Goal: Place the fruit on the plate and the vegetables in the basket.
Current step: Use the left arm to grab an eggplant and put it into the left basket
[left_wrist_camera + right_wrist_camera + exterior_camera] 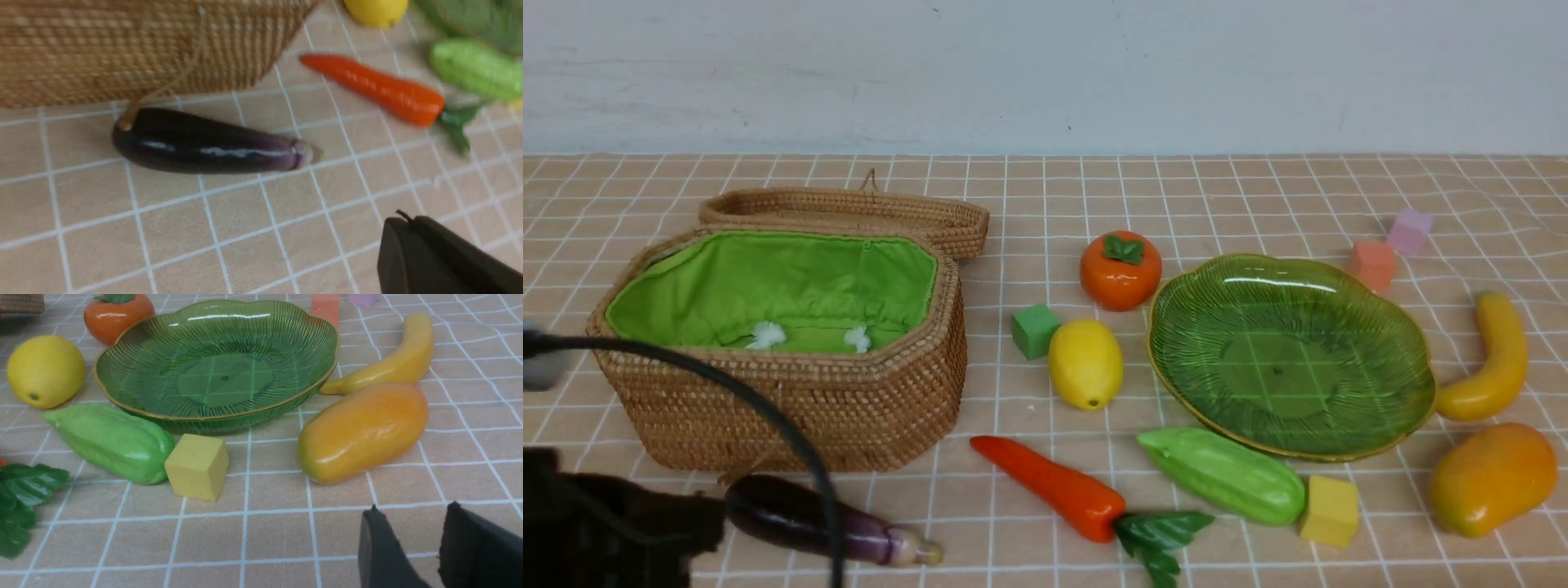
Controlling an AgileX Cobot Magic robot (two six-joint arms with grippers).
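Observation:
The dark purple eggplant (792, 514) (204, 143) lies in front of the wicker basket (792, 408) (122, 45), whose green-lined inside holds no vegetables. My left gripper (408, 222) is shut on nothing and hangs apart from the eggplant; its arm (605, 531) is at the bottom left. The carrot (1054, 490) (376, 87) and the green gourd (1225, 474) (110, 441) lie near the front. The green plate (1405, 408) (122, 351) holds nothing. Around it lie the lemon (1085, 363), persimmon (1120, 269), banana (1494, 359) and mango (1492, 478) (363, 430). My right gripper (412, 508) is open, short of the mango.
Foam cubes sit among the toys: green (1035, 330) by the lemon, yellow (1330, 510) (198, 465) between gourd and mango, orange (1372, 265) and pink (1410, 231) behind the plate. The basket's lid (849, 214) lies open behind it. A black cable (768, 416) arcs before the basket.

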